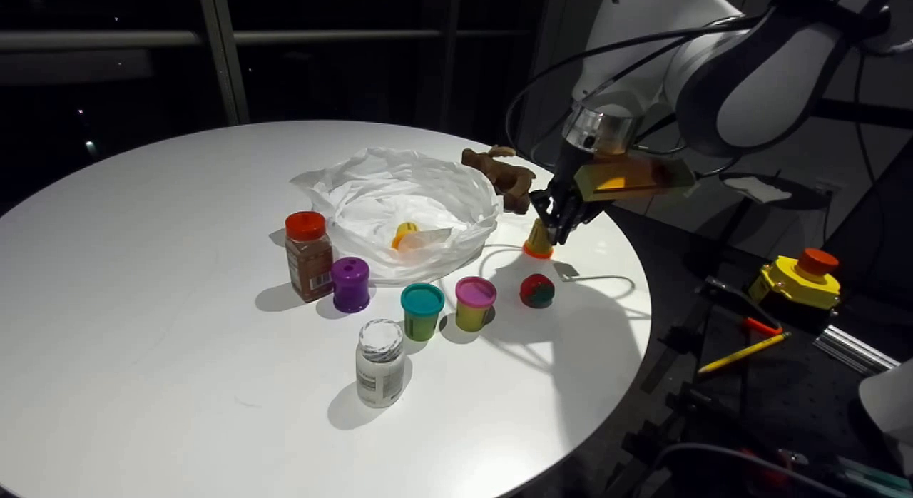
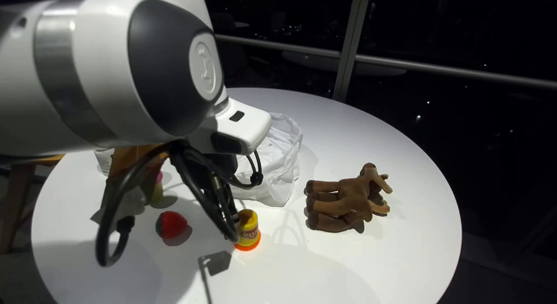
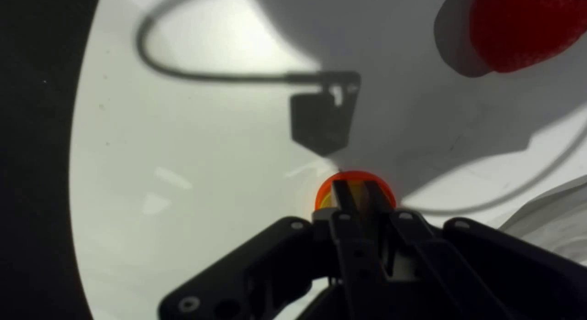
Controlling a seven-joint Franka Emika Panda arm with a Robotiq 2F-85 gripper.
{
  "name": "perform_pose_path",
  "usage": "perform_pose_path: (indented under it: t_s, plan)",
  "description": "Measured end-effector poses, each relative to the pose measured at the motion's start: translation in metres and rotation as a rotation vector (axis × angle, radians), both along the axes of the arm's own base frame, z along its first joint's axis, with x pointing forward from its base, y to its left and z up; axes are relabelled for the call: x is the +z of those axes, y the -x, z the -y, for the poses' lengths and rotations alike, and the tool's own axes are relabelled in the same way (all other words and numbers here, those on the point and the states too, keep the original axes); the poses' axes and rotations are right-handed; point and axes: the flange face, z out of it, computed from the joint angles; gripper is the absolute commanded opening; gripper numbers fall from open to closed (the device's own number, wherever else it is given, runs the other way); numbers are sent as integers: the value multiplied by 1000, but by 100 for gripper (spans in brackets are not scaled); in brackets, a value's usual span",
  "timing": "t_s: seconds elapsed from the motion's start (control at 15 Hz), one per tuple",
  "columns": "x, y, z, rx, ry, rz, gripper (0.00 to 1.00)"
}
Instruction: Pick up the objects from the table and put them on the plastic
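Bottle [image 1: 380, 369] at bottom centre in an exterior view, strawberry [image 1: 537, 290] right of centre, just behind it our likely pick: yellow tub [image 1: 538, 235], upside down on its orange lid [image 1: 537, 254]. We expect it light, stiff, slightly slick; take hold across its sides. Claw [image 3: 357, 187] at it: wrist view has the fingers [image 3: 343, 196] close together, slim gap; we can't tell if they pinch it. Beyond, upper middle, the plastic [image 1: 449, 187].

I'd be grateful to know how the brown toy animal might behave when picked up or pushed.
The brown toy animal looks plush-covered, so it would probably squash when gripped and feel light for its size. Its long legs may dangle when lifted. Lying with them stretched out sideways, it seems unlikely to roll.
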Motion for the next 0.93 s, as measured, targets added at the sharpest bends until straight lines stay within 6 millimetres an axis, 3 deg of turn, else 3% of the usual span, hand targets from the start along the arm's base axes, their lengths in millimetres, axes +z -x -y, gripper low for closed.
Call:
perform_pose_path:
  t_s: [0.07, 0.13, 0.27, 0.73, 0.8, 0.93]
  plan:
    - [10, 4, 6, -4, 22, 1, 6]
    - [18, 8, 11, -7, 41, 1, 31]
    - [30, 16, 17, -4, 74, -10, 37]
    - [30, 13, 5, 74, 14, 74, 95]
    - [27, 11, 3, 79, -3, 88, 100]
    - [18, 5, 3, 81, -25, 99, 100]
